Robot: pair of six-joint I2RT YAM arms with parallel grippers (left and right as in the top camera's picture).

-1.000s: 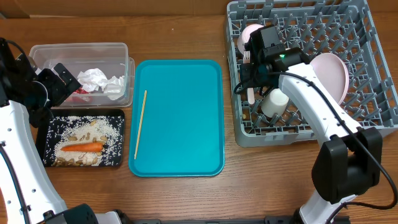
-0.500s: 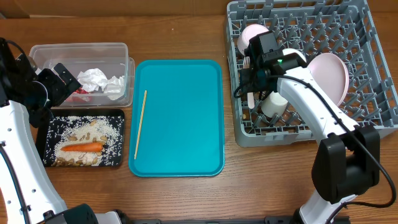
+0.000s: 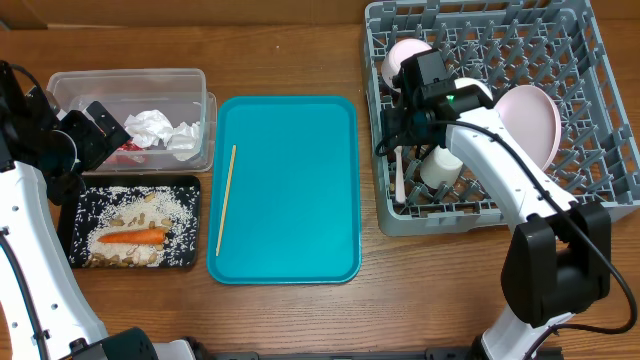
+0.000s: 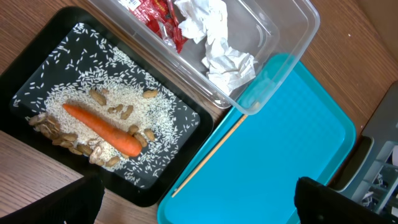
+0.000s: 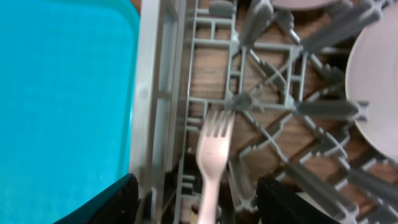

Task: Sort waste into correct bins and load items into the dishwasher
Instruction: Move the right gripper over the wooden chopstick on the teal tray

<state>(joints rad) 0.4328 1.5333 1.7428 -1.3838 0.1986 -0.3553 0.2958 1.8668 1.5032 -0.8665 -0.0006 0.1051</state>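
Observation:
My right gripper (image 5: 198, 208) hangs open over the left side of the grey dishwasher rack (image 3: 600, 195). The white fork (image 5: 211, 155) lies blurred between its fingers, touching neither. From overhead the fork (image 3: 400, 176) rests in the rack beside the cup (image 3: 442, 165), with a bowl (image 3: 403, 52) and the plate (image 3: 537, 120) also in the rack. My left gripper (image 4: 196, 210) is open above the black tray (image 4: 37, 62), which holds the carrot (image 4: 102, 129) and food scraps. The clear tub (image 4: 292, 25) holds napkins (image 4: 214, 37) and the red wrapper (image 4: 155, 15). The wooden stick (image 3: 226, 198) lies on the teal tray (image 3: 300, 190).
The teal tray sits mid-table between the bins and the rack. The rack's upright pegs (image 5: 323, 109) crowd the space under my right gripper. Bare wooden tabletop (image 3: 300, 310) runs along the front.
My right gripper has opened and let go of the fork, which has dropped lower into the rack. The left arm has not moved.

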